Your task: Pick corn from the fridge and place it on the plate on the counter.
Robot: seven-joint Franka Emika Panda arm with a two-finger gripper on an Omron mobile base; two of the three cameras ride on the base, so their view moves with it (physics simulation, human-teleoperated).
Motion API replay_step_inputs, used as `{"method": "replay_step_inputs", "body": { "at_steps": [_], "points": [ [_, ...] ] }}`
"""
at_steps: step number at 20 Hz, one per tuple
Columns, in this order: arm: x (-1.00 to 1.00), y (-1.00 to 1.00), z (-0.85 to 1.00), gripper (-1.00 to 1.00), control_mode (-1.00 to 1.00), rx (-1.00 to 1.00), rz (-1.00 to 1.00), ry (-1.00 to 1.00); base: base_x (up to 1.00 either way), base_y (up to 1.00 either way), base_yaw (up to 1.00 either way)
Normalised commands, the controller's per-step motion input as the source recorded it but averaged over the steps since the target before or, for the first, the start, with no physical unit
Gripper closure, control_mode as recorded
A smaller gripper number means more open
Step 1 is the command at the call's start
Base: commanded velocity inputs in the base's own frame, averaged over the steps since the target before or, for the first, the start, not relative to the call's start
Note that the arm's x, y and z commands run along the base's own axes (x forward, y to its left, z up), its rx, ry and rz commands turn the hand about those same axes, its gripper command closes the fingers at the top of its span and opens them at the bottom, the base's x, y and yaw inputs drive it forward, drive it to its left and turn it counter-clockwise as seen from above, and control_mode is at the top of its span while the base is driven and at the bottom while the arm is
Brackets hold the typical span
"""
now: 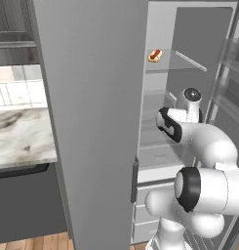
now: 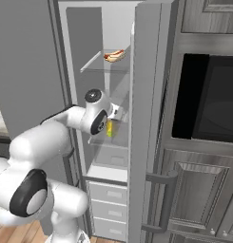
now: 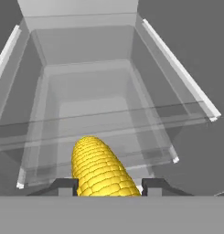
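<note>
Corn sits low centre of the hand view, between the two dark finger tips of the gripper: pincer narrow, clamped on the cob from both sides. Cob is rounded, tapering to a blunt end, bright yellow w/ tight rows of bumpy kernels. In the right base view a bit of yellow corn shows at centre, just below the gripper, inside the fridge, over a clear shelf.

Fridge interior in the hand view: smooth pale grey-white walls, boxy, w/ see-through glass shelves stacked in depth and thin white edge strips at upper left & right. Fridge door fills the centre-left of the left base view: flat, matte light grey, dark bar handle at its right edge. White drawers at lower centre of the right base view.

Hot dog, red sausage in tan bun, on an upper glass shelf, top centre-right; also seen at.

Counter at mid-left: glossy white marble w/ grey veins, over dark cabinet fronts. Pale tiled wall above it. Dark oven window at right, set in grey wood-grain panelled cabinets w/ small knobs. Wood-plank floor at bottom left.

No brands, labels or writing readable anywhere.
</note>
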Motion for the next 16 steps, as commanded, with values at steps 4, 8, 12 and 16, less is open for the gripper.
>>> {"method": "replay_step_inputs", "body": {
  "at_steps": [4, 8, 12, 16],
  "points": [
    [-0.52, 0.01, 0.40, 1.00, -1.00, 0.00, -0.07, 0.14, 0.00, 0.00, 0.00],
    [-0.54, 0.08, 0.32, 1.00, -1.00, 0.00, -0.01, 0.00, 0.00, 0.00, 0.00],
    [-0.52, 0.18, 0.32, 1.00, -1.00, 0.00, 0.00, 0.00, 0.00, 0.00, 0.00],
    [-0.51, 0.22, 0.33, 1.00, -1.00, 0.00, -0.01, 0.00, 0.00, 0.00, 0.00]
  ]
}}
